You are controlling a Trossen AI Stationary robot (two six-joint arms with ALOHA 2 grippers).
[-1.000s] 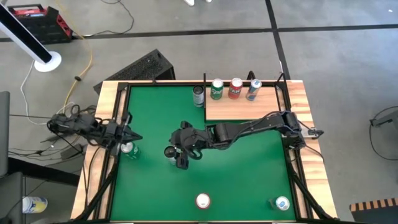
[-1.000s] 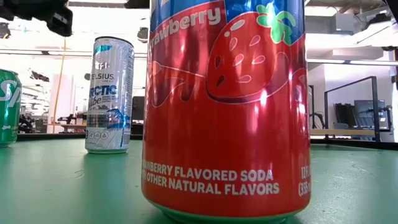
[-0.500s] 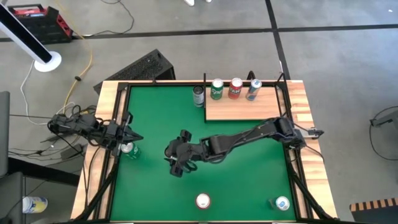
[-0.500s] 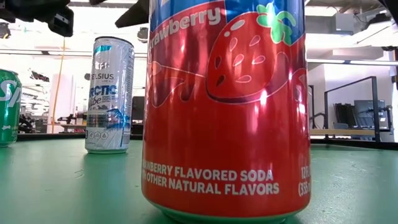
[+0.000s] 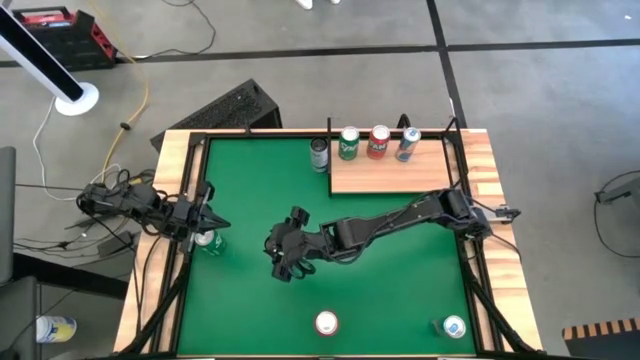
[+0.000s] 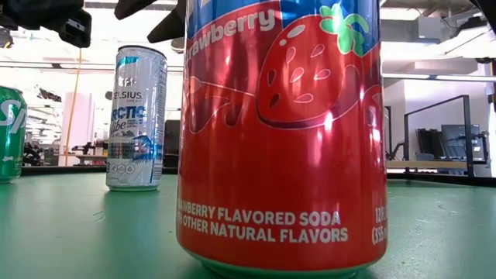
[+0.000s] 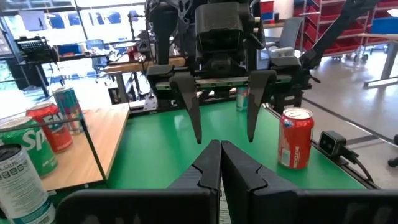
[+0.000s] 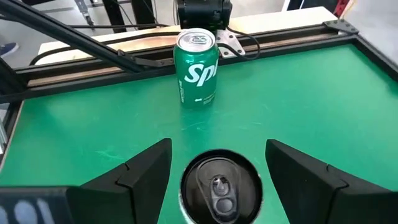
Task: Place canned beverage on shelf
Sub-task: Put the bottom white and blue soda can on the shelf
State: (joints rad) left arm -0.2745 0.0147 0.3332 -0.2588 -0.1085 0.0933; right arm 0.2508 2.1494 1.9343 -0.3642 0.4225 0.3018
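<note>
A tall silver Celsius can [image 8: 219, 186] stands upright on the green table, left of centre; it also shows in the low view [image 6: 137, 116]. My right gripper [image 8: 219, 146] hangs open just above it, one finger on each side of its top, touching nothing; in the high view [image 5: 285, 257] it hides the can. The shelf [image 5: 395, 177], a light wooden panel, lies at the far right and bears a green, a red and a silver-blue can. My left gripper [image 7: 221, 149] is shut and empty at the left edge [image 5: 210, 222], beside a green Sprite can [image 8: 198, 68].
A dark can [image 5: 319, 153] stands on the table just off the shelf's left end. A red strawberry soda can [image 5: 326, 322] stands at the near edge, filling the low view [image 6: 279, 139]. A blue-topped can [image 5: 453, 326] stands in the near right corner.
My right gripper has reached toward the table's left and near edges until it stands over the Celsius can, and has come down toward it, its fingers showing at the top of the low view. It has stayed open. The can has not moved.
</note>
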